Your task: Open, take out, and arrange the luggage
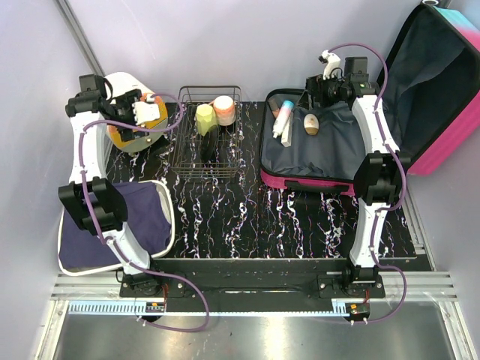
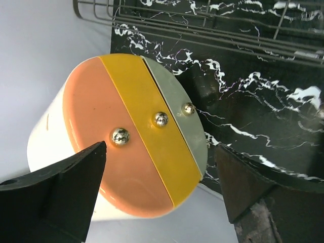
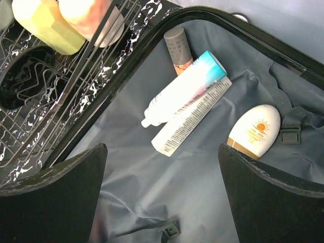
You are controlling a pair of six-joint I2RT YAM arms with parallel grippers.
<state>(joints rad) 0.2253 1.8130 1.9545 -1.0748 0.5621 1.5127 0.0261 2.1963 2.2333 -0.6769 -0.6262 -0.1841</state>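
Note:
The luggage [image 1: 304, 178] lies open at the right of the table, pink shell, dark grey lining, lid [image 1: 442, 90] leaning back. On its lining [image 3: 152, 182] lie a white tube with a teal end [image 3: 182, 88], a flat printed white tube [image 3: 192, 121], a brown stick [image 3: 177, 48] and a white sunscreen bottle [image 3: 255, 129]. My right gripper [image 1: 310, 95] [image 3: 162, 202] hovers open and empty over the lining, short of these items. My left gripper [image 1: 139, 112] [image 2: 162, 202] is open and empty, facing the round drawer box [image 2: 131, 152].
The white round box [image 1: 135, 131] has orange, yellow and grey drawers with metal knobs. A wire basket [image 1: 187, 161] mid-table holds a yellow-green bottle [image 1: 205, 118], a peach jar [image 1: 223, 110] and a black item. A white-rimmed tray [image 1: 171, 225] with dark purple cloth lies front left.

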